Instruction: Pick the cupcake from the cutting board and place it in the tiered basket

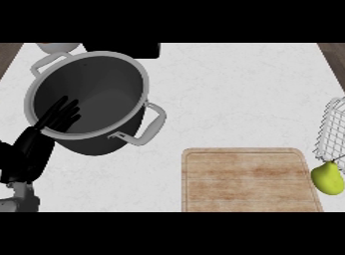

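A black left hand (58,117) comes in from the lower left corner of the view on a grey forearm. Its fingers are straight and spread, released, holding nothing. The fingers reach in over the near left rim of a large dark pot (94,102), though whether they touch the rim cannot be told.

The pot stands on the left part of the white counter (234,94), close to its far edge. It has a pale metal rim and two loop handles, one toward the far left and one toward the near right. Just beyond the pot, at the counter's far edge, part of a pale rounded thing (58,47) shows; what it is cannot be told.

To the right of the pot, at the counter's near edge, lies a wooden cutting board (249,182). Its top shows only bare wood. The cupcake does not show anywhere in this view.

Just beside the board's right edge lies a yellow-green pear (328,178). Above the pear, at the counter's right edge, stands a wire basket (341,134), cut off by the side of the view. The pear sits against the basket's lower wires.

The right hand does not show.
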Controlling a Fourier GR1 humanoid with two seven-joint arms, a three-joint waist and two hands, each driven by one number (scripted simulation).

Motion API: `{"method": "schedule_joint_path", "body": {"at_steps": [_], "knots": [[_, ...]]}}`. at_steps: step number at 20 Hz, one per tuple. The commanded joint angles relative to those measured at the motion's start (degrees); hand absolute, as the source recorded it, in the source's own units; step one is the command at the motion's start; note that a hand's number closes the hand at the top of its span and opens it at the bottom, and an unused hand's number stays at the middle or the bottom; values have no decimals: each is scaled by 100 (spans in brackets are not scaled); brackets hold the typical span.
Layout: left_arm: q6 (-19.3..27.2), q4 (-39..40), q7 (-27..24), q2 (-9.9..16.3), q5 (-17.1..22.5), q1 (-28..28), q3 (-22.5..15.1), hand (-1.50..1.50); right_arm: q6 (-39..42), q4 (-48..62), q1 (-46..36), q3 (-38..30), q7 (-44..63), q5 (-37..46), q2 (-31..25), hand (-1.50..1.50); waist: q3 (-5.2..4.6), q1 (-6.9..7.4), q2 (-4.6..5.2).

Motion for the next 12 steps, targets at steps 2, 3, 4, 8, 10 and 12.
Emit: {"method": "schedule_joint_path", "body": {"at_steps": [2,3,4,8,10,12], "knots": [[174,268,162,-86,-152,-184,-38,0,667,1106,467,-680,-479,-333,-917,-150,-4,-60,36],[27,505,89,66,-76,-238,102,0,592,1453,447,-637,-779,-197,-974,-150,5,-15,70],[12,-32,229,-2,-16,99,-8,0,904,1641,683,-794,-699,-305,-1256,-150,4,0,32],[-66,149,171,58,33,-37,67,0,1141,2275,814,-845,-1060,-267,-1642,-150,15,39,55],[-18,213,64,37,-52,18,70,0,1365,2495,991,-975,-988,-343,-1932,-150,16,-2,48],[-48,173,-61,97,-83,167,127,0,1408,2627,1209,-990,-1334,-285,-1891,-150,22,11,46]]}}
